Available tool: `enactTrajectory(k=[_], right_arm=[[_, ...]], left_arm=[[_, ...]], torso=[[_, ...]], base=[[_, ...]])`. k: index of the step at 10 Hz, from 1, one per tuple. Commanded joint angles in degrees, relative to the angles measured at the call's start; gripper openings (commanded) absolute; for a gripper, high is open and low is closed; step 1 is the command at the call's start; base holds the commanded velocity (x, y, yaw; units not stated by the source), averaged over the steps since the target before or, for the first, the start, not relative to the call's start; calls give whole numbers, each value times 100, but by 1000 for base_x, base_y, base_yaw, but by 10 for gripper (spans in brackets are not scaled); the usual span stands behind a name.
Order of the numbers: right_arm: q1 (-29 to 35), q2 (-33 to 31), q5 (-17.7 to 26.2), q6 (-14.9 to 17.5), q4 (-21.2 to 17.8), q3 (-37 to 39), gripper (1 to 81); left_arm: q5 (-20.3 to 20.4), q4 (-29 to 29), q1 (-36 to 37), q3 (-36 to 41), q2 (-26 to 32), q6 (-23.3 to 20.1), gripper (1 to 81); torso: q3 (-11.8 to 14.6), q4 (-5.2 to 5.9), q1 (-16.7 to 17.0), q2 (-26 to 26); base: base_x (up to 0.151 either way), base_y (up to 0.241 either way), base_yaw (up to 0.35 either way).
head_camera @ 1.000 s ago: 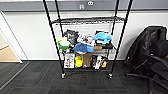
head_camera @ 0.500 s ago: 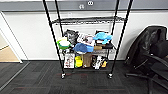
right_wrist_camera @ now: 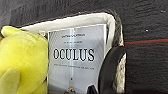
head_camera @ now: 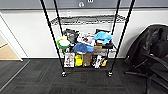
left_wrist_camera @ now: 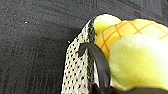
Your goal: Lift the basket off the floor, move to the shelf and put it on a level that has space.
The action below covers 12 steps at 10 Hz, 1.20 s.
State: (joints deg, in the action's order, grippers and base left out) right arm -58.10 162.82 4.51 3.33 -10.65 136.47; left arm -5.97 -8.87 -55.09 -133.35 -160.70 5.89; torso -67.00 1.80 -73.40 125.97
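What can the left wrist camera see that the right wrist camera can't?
Only the left wrist view shows the toy's orange criss-cross part. Only the right wrist view shows a white booklet reading OCULUS standing in the basket against its pale lining, plus a red line on the carpet. Both show the basket, the yellow plush toy, a curved black handle and dark carpet underneath.

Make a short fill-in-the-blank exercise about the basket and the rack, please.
1. Next to the yellow plush toy in the basket stands a box printed with the word ____.
2. The rack stands on dark ____.
3. The rack's tier with nothing on it is the ____ of the three visible.
4. To the right of the rack stands an office ____.

Missing words: OCULUS; carpet; highest; chair
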Motion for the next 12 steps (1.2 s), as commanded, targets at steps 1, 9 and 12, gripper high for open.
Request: enactTrajectory(k=[1, 9, 12], right_arm=[[751, -186, 191, -43, -270, -447, 10], [1550, -326, 674, -34, -200, -693, 10], [1744, -423, 718, -34, -227, -860, 10]], left_arm=[[-88, -141, 697, 529, 266, 26, 10], [26, -765, 1346, 565, 494, 26, 10], [17, -774, 1461, 890, 661, 53, 10]], torso=[[0, 0, 362, -560], [-11, 0, 1357, -2121], [451, 0, 1720, -2693]], base=[[0, 0, 0], [0, 0, 0], [0, 0, 0]])
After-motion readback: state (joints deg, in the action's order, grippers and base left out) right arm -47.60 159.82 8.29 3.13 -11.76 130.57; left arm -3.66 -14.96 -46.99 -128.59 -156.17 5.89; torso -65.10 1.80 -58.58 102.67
